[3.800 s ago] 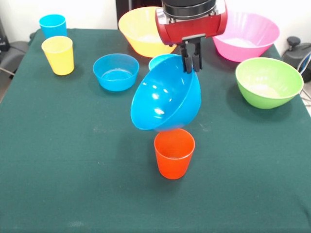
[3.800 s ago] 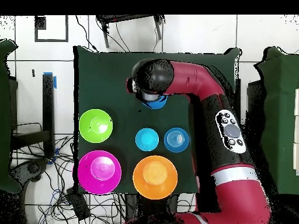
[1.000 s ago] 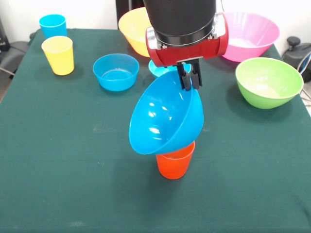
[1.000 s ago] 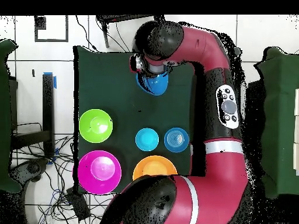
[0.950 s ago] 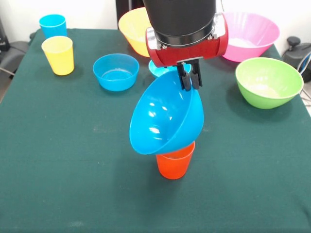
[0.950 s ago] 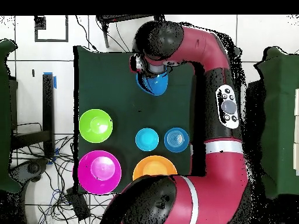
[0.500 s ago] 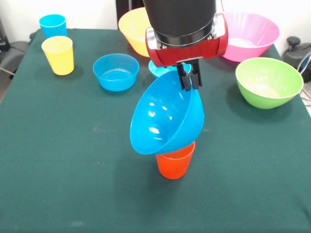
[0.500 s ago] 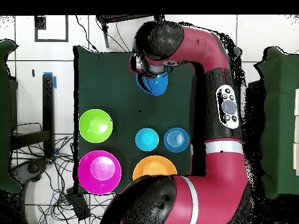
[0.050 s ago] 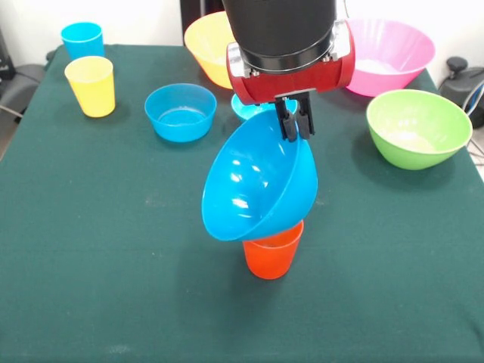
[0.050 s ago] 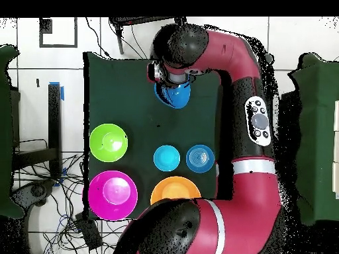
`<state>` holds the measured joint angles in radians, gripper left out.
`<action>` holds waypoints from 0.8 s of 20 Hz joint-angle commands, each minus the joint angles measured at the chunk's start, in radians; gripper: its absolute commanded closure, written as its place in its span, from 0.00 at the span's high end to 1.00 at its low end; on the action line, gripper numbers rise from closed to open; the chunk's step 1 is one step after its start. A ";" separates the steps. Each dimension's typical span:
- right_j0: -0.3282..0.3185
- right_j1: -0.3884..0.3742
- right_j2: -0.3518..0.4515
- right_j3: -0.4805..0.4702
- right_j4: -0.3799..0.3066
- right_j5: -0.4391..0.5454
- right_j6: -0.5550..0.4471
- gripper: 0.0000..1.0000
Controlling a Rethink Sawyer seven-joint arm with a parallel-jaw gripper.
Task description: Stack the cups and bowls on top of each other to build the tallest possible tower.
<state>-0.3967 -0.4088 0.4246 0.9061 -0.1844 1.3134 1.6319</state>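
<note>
An orange-red cup (image 9: 271, 252) stood upright nearest the camera on the green table (image 9: 91, 249). Directly above it, a medium blue bowl (image 9: 259, 178) hung tilted, its underside at the cup's rim, its upper rim clamped by the gripper (image 9: 294, 125). Farther back sat a small blue bowl (image 9: 180, 112), a green bowl (image 9: 417, 127) and a yellow cup (image 9: 91, 85). Farthest were a yellow-orange bowl (image 9: 206, 45), a pink bowl (image 9: 389, 54) and a sky-blue cup (image 9: 82, 39).
</note>
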 commanded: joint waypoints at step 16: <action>0.019 -0.008 -0.016 0.113 -0.037 -0.116 0.011 0.00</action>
<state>-0.3966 -0.4039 0.4244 0.9165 -0.1844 1.2586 1.6319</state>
